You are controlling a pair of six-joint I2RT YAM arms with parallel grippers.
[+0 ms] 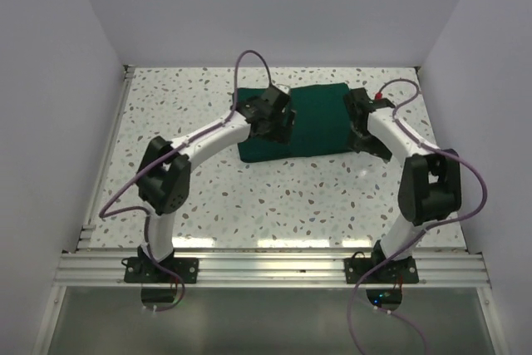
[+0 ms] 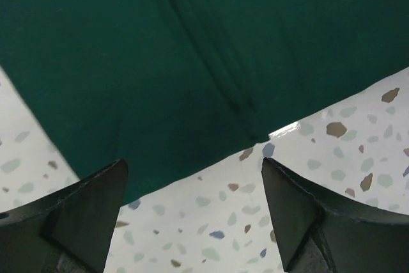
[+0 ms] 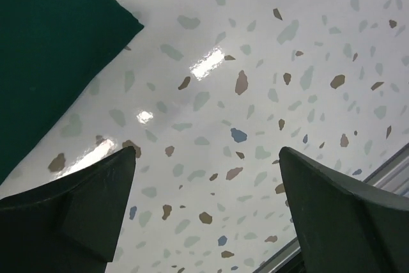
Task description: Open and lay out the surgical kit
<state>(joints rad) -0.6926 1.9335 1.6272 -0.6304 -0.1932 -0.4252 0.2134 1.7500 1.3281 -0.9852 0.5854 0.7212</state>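
Observation:
The surgical kit is a folded dark green cloth bundle point(image 1: 312, 122) lying at the back middle of the speckled table. It fills the upper part of the left wrist view point(image 2: 192, 55), with fold lines across it, and shows as one corner in the right wrist view point(image 3: 51, 49). My left gripper point(image 1: 278, 128) hovers at the bundle's left front part, open and empty point(image 2: 195, 222), over the cloth's edge. My right gripper point(image 1: 370, 139) is just off the bundle's right edge, open and empty point(image 3: 208, 215), over bare table. The steel tray and instruments are hidden.
The speckled table point(image 1: 283, 197) has white walls on three sides. A metal rail point(image 1: 274, 268) runs along the near edge, and a rail edge shows at the right wrist view's lower right point(image 3: 383, 171). Purple cables loop over both arms.

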